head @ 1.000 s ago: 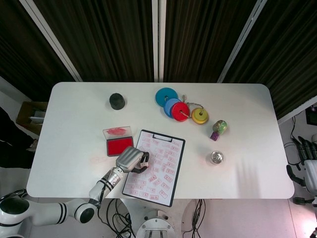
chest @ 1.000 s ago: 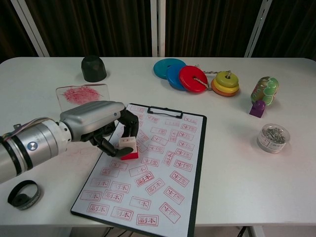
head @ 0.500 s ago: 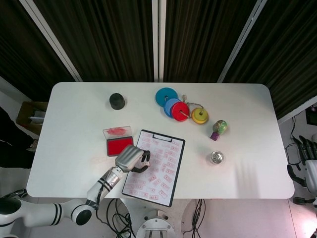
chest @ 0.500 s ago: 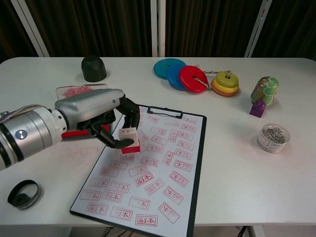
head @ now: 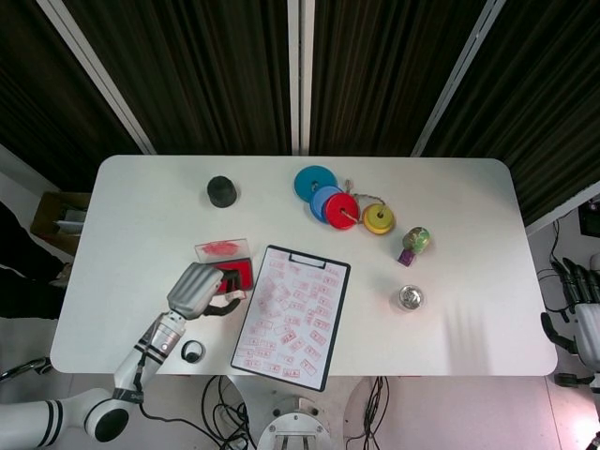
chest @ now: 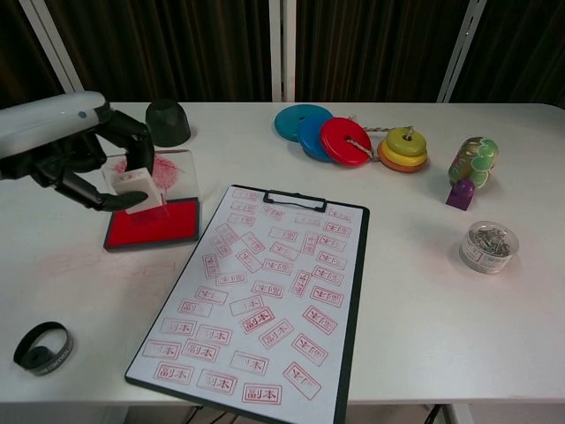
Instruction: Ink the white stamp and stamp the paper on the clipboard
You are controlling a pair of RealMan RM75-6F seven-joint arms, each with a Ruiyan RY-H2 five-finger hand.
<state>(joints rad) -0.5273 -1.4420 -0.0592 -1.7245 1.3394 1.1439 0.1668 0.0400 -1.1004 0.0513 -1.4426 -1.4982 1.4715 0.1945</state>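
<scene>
At the left of the frame, the left hand (chest: 71, 150) pinches the white stamp (chest: 139, 189) between its dark fingers and holds it just above the red ink pad (chest: 152, 223), whose clear lid (chest: 168, 168), smeared red inside, stands open behind it. Lower centre, the black-edged clipboard (chest: 349, 327) lies on the white table (chest: 441, 300), its paper (chest: 265, 291) covered in rows of red rectangular stamp marks with characters too small to read with confidence. At the right edge of the chest view, a small round clear container (chest: 489, 246) holds what appear to be metal clips or pins. Coloured discs on a cord (chest: 349, 139) sit at upper centre, a black cap (chest: 167, 122) at upper left, and a black ring (chest: 42, 347) at lower left. The right hand (head: 574, 300) hangs beyond the table's right edge in the head view, fingers spread, holding nothing.
</scene>
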